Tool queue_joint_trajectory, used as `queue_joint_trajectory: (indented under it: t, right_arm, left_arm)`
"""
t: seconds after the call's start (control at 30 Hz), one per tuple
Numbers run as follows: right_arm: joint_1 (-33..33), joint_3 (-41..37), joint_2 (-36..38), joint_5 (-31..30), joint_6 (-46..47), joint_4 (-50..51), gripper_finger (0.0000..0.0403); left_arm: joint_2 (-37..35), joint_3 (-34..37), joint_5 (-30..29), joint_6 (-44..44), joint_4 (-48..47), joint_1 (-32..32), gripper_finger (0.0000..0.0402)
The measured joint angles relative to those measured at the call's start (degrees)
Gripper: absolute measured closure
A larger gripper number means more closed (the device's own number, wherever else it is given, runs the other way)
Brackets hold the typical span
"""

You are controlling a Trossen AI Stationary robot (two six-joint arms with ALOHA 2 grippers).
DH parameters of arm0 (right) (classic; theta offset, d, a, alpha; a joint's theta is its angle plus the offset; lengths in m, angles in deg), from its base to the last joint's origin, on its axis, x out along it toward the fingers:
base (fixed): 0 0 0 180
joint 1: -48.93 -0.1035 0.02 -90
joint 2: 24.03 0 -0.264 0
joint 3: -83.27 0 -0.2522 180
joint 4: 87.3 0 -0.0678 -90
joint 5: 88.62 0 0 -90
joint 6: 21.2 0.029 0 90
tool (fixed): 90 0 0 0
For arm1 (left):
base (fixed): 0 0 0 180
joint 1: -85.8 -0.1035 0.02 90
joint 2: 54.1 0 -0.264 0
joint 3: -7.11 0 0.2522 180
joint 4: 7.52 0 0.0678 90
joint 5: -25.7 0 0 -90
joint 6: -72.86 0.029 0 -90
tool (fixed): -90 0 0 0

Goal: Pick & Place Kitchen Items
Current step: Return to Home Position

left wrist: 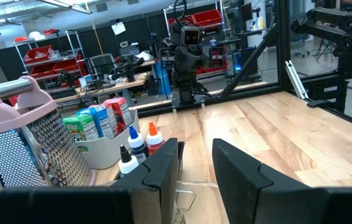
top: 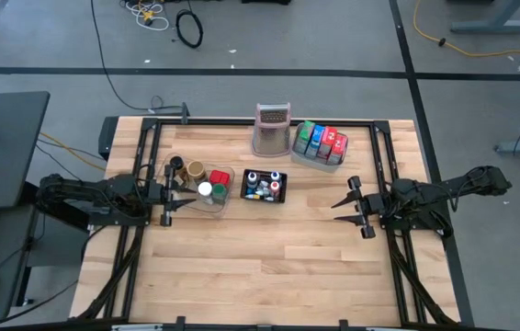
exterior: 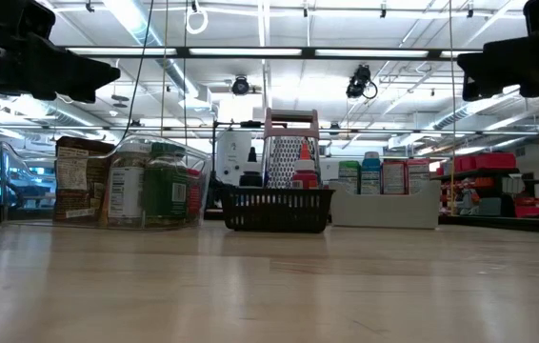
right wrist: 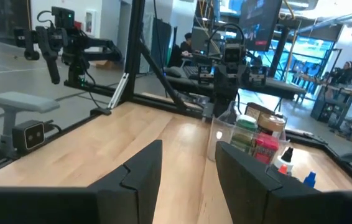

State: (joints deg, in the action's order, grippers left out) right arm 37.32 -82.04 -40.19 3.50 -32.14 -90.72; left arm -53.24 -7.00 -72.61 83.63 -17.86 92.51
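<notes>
Left gripper (top: 185, 197) and right gripper (top: 341, 210) sit at the table's sides, fingers spread, holding nothing. I read that as home pose, sorting done. Round lidded jars (top: 207, 188) fill the clear plastic tub (top: 227, 207), small colour-capped bottles (top: 265, 187) the black mesh basket (top: 265, 201), and coloured packets (top: 320, 140) the grey tray (top: 320, 158), farthest.
</notes>
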Motion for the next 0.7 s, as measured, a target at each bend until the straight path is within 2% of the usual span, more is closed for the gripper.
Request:
queue_joint_trajectory:
  t: [0.2,0.43,0.7]
  right_arm:
    - [0.00,0.00,-0.02,-0.18,1.40,0.19,0.0243]
    - [-0.01,0.00,0.26,-2.29,-4.44,0.07,0.0243]
    - [-0.01,0.00,3.20,-2.29,-3.14,0.12,0.0243]
  left_arm:
    - [0.00,0.01,-0.01,0.00,0.00,-0.01,0.0292]
    - [0.00,0.00,-0.02,0.00,0.00,0.00,0.0292]
    - [0.00,0.01,-0.02,-0.01,0.00,-0.01,0.0292]
